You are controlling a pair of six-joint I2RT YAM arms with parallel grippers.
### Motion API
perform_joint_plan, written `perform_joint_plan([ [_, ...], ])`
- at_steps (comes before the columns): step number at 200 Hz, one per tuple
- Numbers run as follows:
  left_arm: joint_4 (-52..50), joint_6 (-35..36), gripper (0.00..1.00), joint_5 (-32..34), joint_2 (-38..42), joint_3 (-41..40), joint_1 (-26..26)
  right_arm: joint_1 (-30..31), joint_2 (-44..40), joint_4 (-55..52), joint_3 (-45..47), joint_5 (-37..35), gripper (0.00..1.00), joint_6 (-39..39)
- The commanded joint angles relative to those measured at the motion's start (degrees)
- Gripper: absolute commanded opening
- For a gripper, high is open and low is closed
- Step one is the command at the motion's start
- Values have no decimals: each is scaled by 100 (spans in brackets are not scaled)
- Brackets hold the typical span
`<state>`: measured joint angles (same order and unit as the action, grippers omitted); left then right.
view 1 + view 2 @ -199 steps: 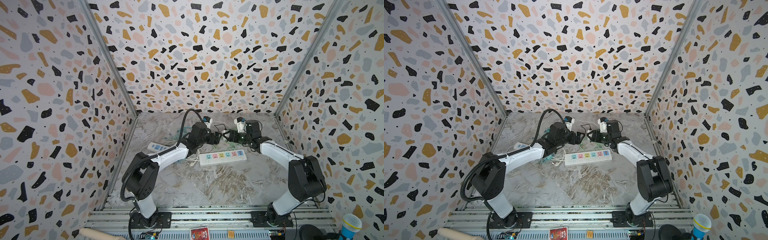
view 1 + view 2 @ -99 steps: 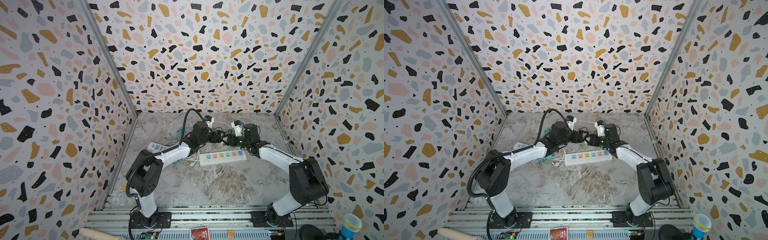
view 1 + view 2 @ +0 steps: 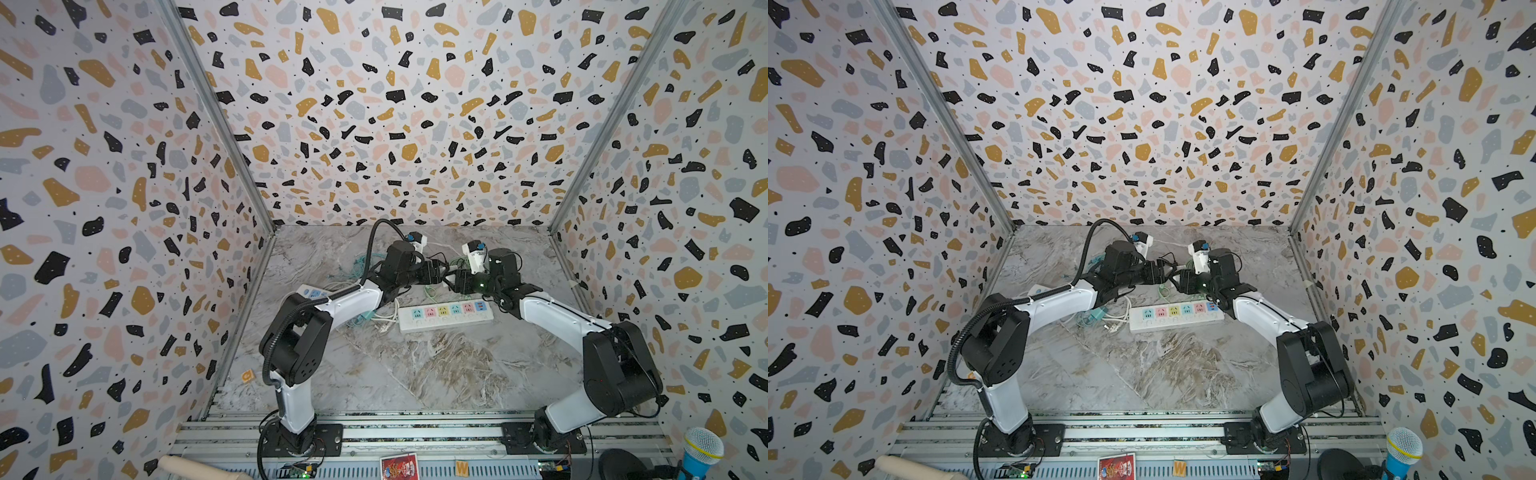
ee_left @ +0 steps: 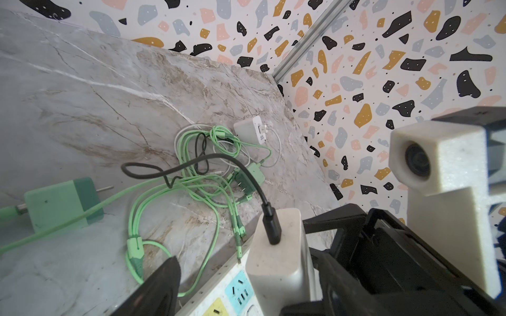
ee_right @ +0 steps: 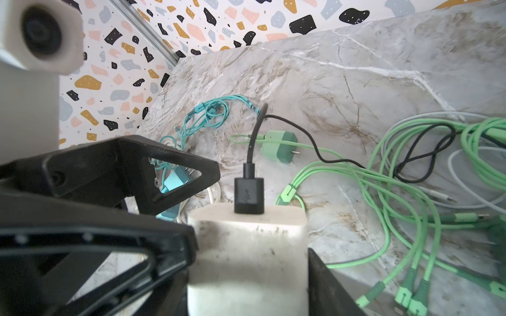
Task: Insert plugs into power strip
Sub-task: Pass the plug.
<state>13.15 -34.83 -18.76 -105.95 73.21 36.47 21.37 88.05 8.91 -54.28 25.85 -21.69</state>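
White plug (image 5: 246, 260) sits in the right gripper (image 3: 458, 281), jaws clamped on its two long flanks at a mid gap; one finger (image 5: 328, 287) is pressed flat against the side. The plug's long axis runs roughly along the right fingers. The end carrying the black cable (image 5: 249, 191) points out past the tips, and the prong end is buried back in the grip, so I cannot tell which way the prongs face. In the left wrist view the same plug (image 4: 276, 254) hangs over the power strip (image 4: 235, 290), cable end away from the strip and not seated in any socket. Left gripper (image 3: 441, 275) faces the right one tip to tip and its jaws are spread wide, holding nothing. One finger (image 4: 158, 284) stands clear of the plug with table (image 4: 82, 95) visible in the gap. In the right wrist view another left finger (image 5: 123, 169) reaches in beside the plug's cable end. I cannot tell whether the lower black frame touches the plug's flank. In both top views the strip (image 3: 444, 318) lies flat below the two grippers, on the side toward the arm bases, long axis along the line between the arms. Loose on the table beyond the fingertips are a mint plug (image 5: 278, 146) on its side with prongs out, a teal plug (image 5: 175, 180) behind the left finger, a second white plug (image 4: 249, 132), and tangled green cables (image 4: 191, 186).
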Motion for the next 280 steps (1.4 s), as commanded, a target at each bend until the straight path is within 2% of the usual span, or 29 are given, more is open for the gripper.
perform_joint_plan([
  [1, 83, -131, 78, -401, -151, 225, 27, 95, -372, 448, 11, 58, 43, 160],
  [57, 83, -261, 65, -847, -300, 294, 27, 125, -482, 526, 88, -36, 43, 227],
  [114, -181, -57, 58, -1181, -361, 350, 27, 122, -521, 667, 120, 74, 43, 272],
  [148, -426, 56, 47, -1499, -479, 503, 27, 122, -474, 635, 29, 80, 43, 378],
  [159, -473, 72, 47, -1525, -475, 520, 27, 122, -451, 599, -11, 70, 43, 418],
  [223, -786, 254, 23, -2048, -551, 684, 27, 87, -343, 598, -140, 62, 43, 430],
  [252, -936, 322, 11, -2123, -628, 749, 27, 61, -367, 577, -154, 65, 48, 452],
  [280, -1342, 666, 5, -1936, -600, 873, -4, -4, -431, 505, -129, 61, 57, 489],
])
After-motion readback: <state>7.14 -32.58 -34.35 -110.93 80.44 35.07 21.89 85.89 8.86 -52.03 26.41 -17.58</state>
